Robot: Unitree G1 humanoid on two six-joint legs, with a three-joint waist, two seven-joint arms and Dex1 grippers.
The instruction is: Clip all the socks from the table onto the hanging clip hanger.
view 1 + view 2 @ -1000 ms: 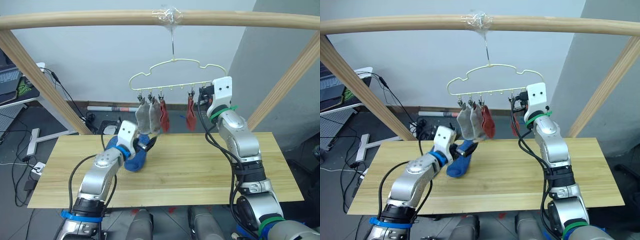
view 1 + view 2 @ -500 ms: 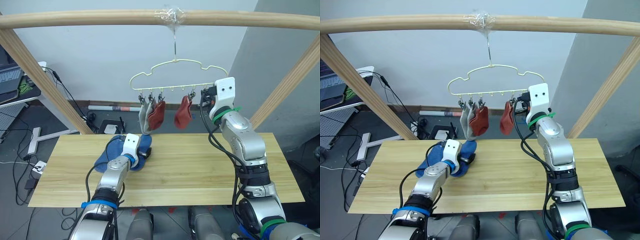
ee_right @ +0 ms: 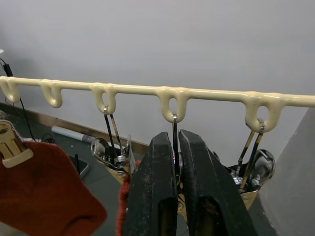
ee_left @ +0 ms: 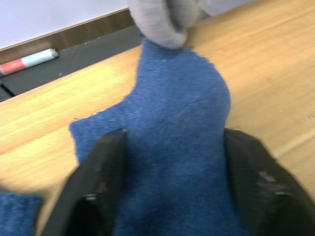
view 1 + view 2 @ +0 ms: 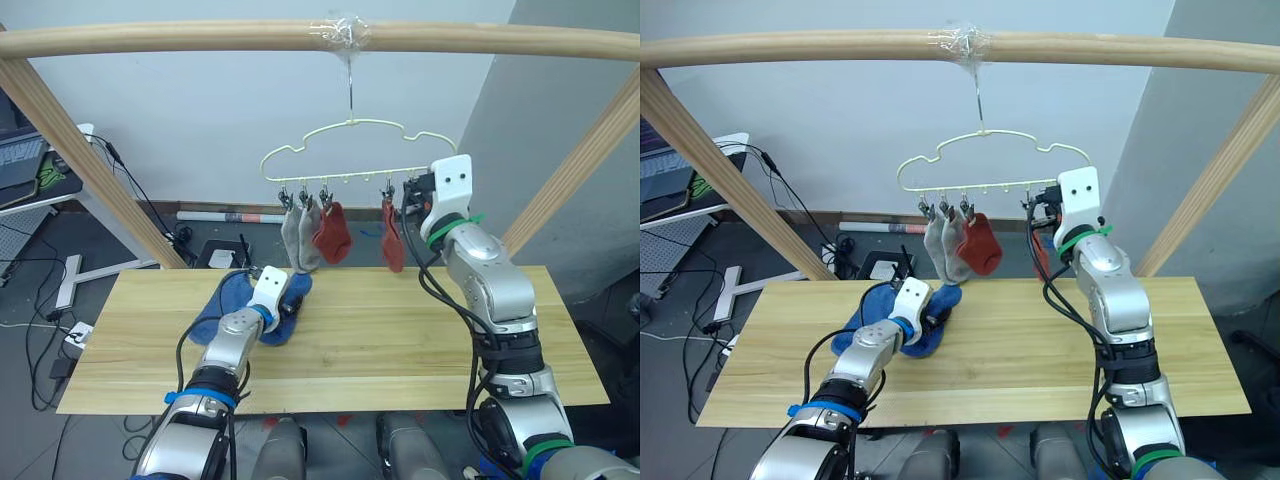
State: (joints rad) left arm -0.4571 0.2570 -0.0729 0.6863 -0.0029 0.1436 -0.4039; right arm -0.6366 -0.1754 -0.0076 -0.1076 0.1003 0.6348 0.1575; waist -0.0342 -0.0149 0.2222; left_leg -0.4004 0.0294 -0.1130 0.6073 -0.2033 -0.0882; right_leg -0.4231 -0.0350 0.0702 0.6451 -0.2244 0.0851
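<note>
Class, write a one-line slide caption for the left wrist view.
Left gripper fingers straddle a blue sock lying on the wooden table.

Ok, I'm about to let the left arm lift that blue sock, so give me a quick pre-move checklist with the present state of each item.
1. Left gripper straddles the blue fabric sock, fingers open either side: ok.
2. Fingers closed on the sock: not ok, no grip yet.
3. Second blue sock lies beside it on the light wooden table; whether the two overlap: cannot tell.
4. Right gripper shut on a metal clip wire of the pale-yellow wire clip hanger: ok.
5. Two grey socks and two brick-red socks hang clipped: ok.
6. That clip empty: ok.
</note>
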